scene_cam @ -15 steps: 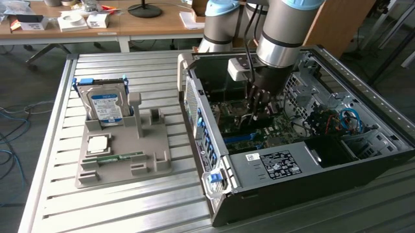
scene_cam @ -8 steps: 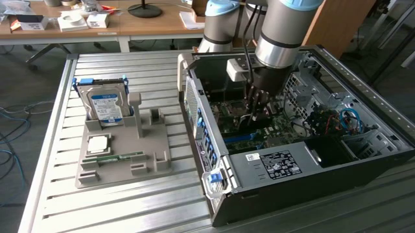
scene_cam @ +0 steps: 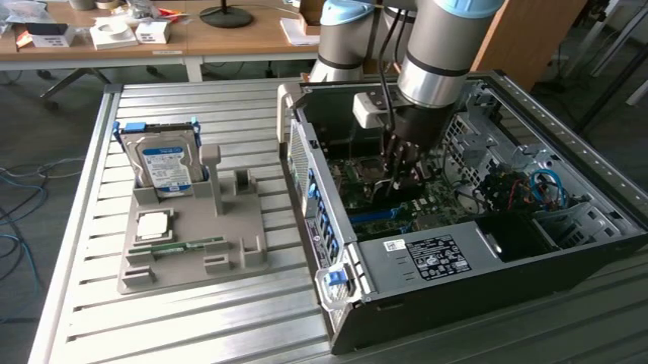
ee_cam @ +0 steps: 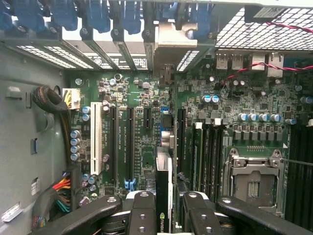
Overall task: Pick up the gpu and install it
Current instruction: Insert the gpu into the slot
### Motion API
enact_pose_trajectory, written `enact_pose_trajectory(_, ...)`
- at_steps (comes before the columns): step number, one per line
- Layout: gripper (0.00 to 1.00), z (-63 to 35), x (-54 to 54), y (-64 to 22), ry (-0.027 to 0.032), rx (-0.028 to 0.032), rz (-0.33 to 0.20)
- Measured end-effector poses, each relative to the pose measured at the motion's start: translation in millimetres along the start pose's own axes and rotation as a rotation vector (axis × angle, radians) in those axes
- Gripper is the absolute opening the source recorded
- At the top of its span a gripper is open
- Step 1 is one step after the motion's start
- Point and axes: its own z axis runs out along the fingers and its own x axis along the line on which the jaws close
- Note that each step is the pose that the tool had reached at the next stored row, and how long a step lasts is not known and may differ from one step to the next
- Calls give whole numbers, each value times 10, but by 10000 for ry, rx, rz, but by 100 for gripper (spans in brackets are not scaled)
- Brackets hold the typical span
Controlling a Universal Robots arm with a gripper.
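Presently, your arm reaches into the open computer case [scene_cam: 405, 322] lying on the slatted table [scene_cam: 152, 326]. Over the green motherboard [ee_cam: 254, 98], your gripper [ee_cam: 167, 203] is clamped on the gpu [ee_cam: 164, 178], held edge-on between the expansion slots and the memory slots. I cannot tell whether it is seated.

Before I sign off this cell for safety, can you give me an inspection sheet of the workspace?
Surface: slatted metal table carrying a grey tray and an open computer case.
Job's things: graphics card edge-on over the motherboard.
Clutter: hard drive upright in the tray; processor chip lying flat and memory stick standing on edge.
Claw: shut on the graphics card.
Cables: red and blue wires inside the case; cords on the floor.
Surroundings: wooden desk with boxes.
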Motion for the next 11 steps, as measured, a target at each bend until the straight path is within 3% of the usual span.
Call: enact_pose_trajectory(11, 26, 10, 15, 22, -1, 0, -3)
